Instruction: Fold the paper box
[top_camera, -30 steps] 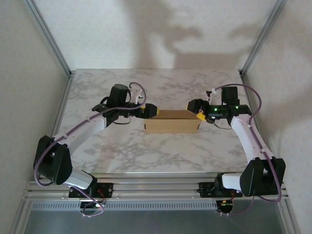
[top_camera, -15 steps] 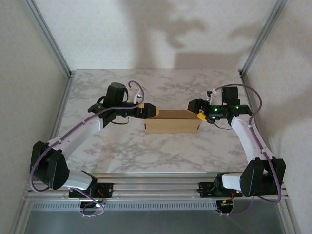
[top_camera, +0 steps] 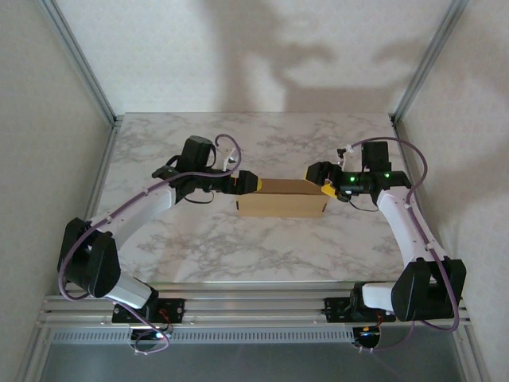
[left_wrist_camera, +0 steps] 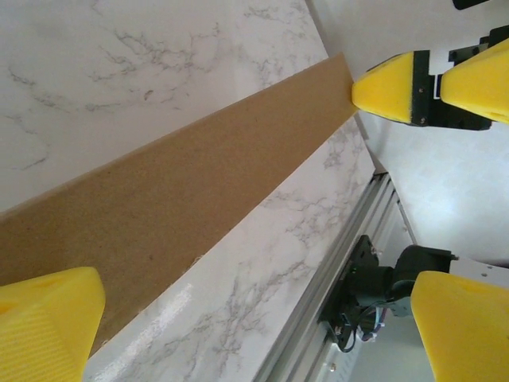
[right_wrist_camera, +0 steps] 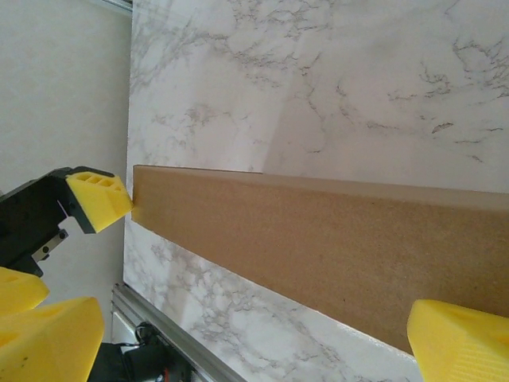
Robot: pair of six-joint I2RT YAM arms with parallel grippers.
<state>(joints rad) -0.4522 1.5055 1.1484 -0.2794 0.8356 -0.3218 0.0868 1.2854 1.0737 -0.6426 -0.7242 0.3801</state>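
I have two grippers and one box to tend. My left gripper [top_camera: 248, 181] is at the box's left end, its fingers spread wide. The single brown box [top_camera: 281, 204] lies mid-table [top_camera: 199, 239]. My right gripper [top_camera: 320, 180] is at the right end, its fingers spread too.

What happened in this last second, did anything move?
The left arm swung slightly outward to its left, then came back, bringing the left gripper a touch closer to the left end of the paper box. Nothing was grabbed or released. The box, the right arm and the right gripper stayed put; both grippers stay open.
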